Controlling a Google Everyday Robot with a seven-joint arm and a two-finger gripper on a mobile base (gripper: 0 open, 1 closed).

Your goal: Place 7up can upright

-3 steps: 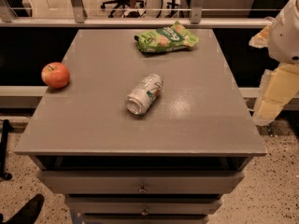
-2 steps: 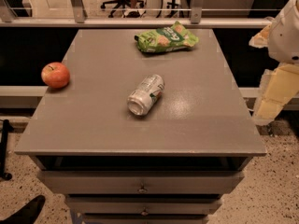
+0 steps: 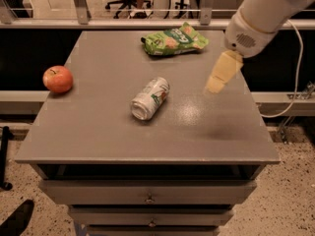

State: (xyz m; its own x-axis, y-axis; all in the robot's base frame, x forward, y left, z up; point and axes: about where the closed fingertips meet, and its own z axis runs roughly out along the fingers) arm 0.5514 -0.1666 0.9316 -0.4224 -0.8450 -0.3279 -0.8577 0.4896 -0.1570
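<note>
Apple (image 3: 58, 79) first, at the left edge of the grey table (image 3: 98, 132), red, sitting where you saw it a second ago. Moving right, the 7up can (image 3: 150, 99) is near the middle of the tabletop, lying on its side, not upright, one round end aimed at the front-left and the other at the back-right; it has not shifted from the earlier frame and nothing touches it. Behind it and a little right, the green snack bag (image 3: 174, 40) lies flat near the back edge, same spot as before, well apart from the can. What changed is further right: the gripper (image 3: 216, 82), which hung off the table's right side earlier, has now swung in over the right part of the tabletop. It points down and to the left, sits above the surface in front of the bag and to the right of the can, and is apart from both. You cannot tell whether it is released or clenched; it carries nothing you can see. The white arm (image 3: 266, 14) now comes in from the upper right corner. A pale cable (image 3: 295, 73) hangs past the table's right edge. Below the tabletop, the drawers (image 3: 147, 193) are closed.
</note>
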